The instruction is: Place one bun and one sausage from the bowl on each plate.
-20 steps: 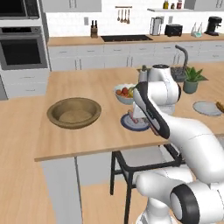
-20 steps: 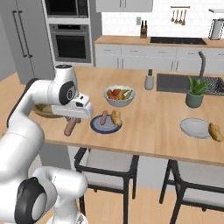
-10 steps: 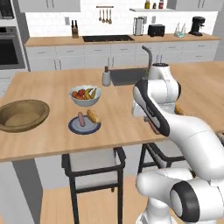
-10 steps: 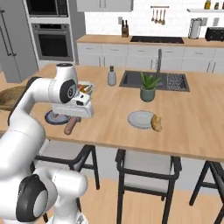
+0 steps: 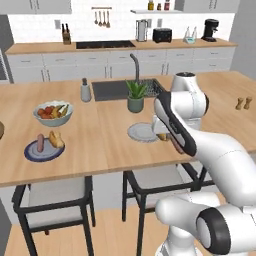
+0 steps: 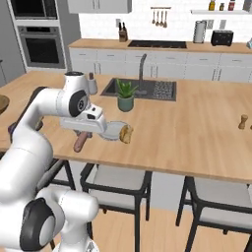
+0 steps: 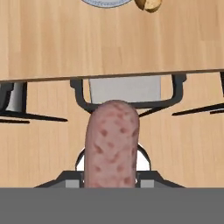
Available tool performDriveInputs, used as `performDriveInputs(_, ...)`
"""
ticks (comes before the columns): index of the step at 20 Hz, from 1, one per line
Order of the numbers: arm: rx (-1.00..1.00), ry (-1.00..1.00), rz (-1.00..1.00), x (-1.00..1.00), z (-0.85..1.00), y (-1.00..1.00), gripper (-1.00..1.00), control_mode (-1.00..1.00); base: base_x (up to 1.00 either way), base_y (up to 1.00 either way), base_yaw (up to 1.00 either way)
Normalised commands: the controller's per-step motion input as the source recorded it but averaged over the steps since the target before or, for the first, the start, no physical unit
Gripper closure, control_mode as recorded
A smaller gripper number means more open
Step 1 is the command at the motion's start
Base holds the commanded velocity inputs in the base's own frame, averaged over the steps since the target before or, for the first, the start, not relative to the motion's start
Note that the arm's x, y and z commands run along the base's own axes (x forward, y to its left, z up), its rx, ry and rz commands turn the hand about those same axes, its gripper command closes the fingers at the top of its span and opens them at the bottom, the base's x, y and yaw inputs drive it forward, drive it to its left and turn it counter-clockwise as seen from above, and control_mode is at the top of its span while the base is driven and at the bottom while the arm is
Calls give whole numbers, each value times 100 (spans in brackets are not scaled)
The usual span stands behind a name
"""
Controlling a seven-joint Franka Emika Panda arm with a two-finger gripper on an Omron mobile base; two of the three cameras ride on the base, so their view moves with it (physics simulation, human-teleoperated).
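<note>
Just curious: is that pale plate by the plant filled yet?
Partly: the pale plate has a bun at its edge; the claw holds the sausage.

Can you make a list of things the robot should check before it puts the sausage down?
1. Sausage held in the end effector: ok, it is gripped.
2. Pale grey plate has room for a sausage: ok, its middle is bare.
3. Bun for this plate: ok, it lies at the plate's edge.
4. End effector over the plate: not ok; the hand view shows it out past the counter edge, above a chair.
5. Blue-rimmed plate already served: ok, it holds a sausage and a bun.
</note>
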Motion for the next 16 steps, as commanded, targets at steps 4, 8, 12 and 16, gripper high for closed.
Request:
performDriveInputs(4,0,0,0,0,0,0,100,100,57,-22,0)
performDriveInputs(8,0,0,0,0,0,0,100,100,62,-4,0)
performDriveInputs(12,0,0,0,0,0,0,100,100,63,-8,0)
performDriveInputs(16,0,1,0,93,0,-11,100,-100,0,0,0)
